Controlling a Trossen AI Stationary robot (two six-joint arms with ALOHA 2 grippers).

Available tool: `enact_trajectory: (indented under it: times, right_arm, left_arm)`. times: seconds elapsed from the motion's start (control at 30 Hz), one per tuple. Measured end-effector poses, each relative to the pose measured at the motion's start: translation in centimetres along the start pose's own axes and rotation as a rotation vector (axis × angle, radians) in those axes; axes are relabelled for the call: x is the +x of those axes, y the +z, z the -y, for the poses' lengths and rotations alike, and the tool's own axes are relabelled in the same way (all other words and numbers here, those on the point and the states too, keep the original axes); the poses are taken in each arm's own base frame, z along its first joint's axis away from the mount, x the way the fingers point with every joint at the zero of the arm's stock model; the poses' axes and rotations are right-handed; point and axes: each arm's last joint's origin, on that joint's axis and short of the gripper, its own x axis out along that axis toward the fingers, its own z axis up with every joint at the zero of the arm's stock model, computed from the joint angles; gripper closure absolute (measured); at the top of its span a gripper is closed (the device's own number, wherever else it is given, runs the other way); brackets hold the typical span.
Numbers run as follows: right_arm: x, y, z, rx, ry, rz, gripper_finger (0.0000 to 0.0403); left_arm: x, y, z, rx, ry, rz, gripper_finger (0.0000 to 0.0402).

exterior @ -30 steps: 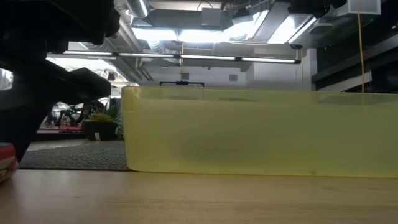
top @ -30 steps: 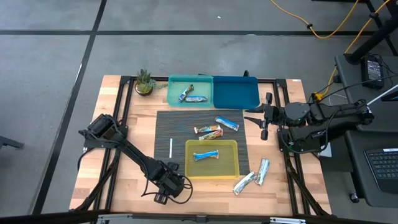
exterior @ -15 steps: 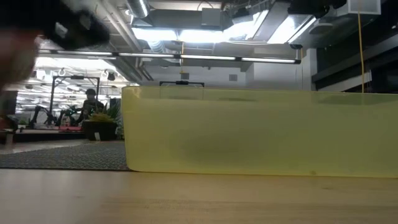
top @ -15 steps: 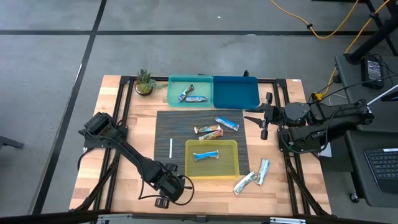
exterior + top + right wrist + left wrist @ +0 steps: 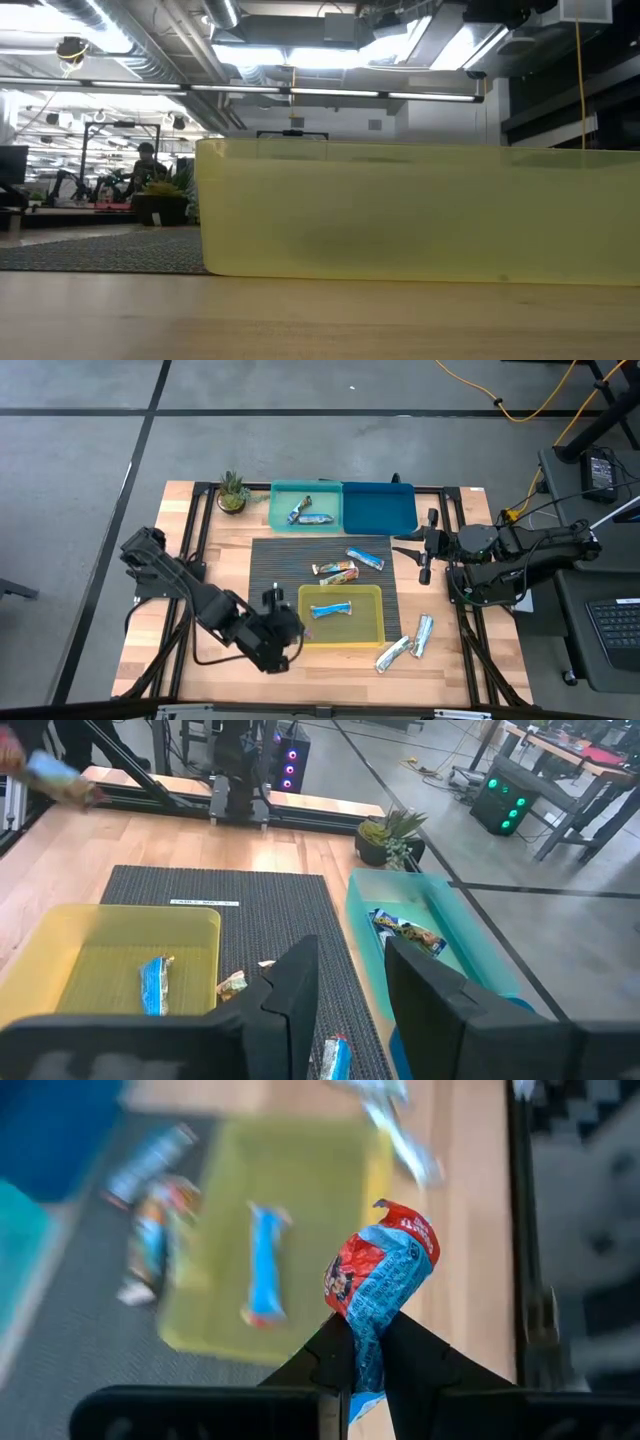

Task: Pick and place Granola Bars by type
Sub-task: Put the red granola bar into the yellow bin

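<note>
Fingers of the left gripper (image 5: 368,1342) pinch a blue-red granola bar (image 5: 380,1285), lifted beside the yellow tray (image 5: 374,628) — bare wood alongside. Right gripper (image 5: 350,982) waits, fingers apart, near the table's right edge.

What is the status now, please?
Left gripper shut on blue-red wrapped granola bar, lifted beside yellow plastic tray. Right gripper idle, empty, at table's right side. Path clear.

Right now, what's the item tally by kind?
granola bars: 9, one held in the left gripper
trays: 3
potted plant: 1
white stick: 1
Total: 14
</note>
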Motion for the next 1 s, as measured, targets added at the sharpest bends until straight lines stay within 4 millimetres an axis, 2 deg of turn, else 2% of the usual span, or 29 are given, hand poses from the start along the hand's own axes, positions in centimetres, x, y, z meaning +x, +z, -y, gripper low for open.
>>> enact_trajectory:
  times: [0.1, 0.37, 0.53, 0.73, 1.0]
  right_arm:
    - [0.0, 0.0, 0.0, -0.001, 0.000, 0.000, 0.0282]
    - [0.0, 0.0, 0.0, -0.005, 0.000, 0.000, 0.0282]
    - [0.0, 0.0, 0.0, -0.007, 0.001, 0.000, 0.0282]
    - [0.0, 0.0, 0.0, -0.007, 0.001, 0.000, 0.0282]
    - [0.0, 0.0, 0.0, -0.001, 0.002, 0.000, 0.0282]
  left_arm:
    - [-0.6, 0.9, -0.6, -0.038, 0.022, 0.079, 0.0366]
    - [-0.1, 1.7, -1.5, -0.072, 0.042, 0.102, 0.0366]
    - [1.2, 3.6, -3.8, -0.151, 0.074, 0.137, 0.0366]
    - [2.5, 6.5, -6.4, -0.163, -0.032, 0.204, 0.0366]
    - [2.9, 7.1, -7.3, -0.115, -0.059, 0.203, 0.0366]
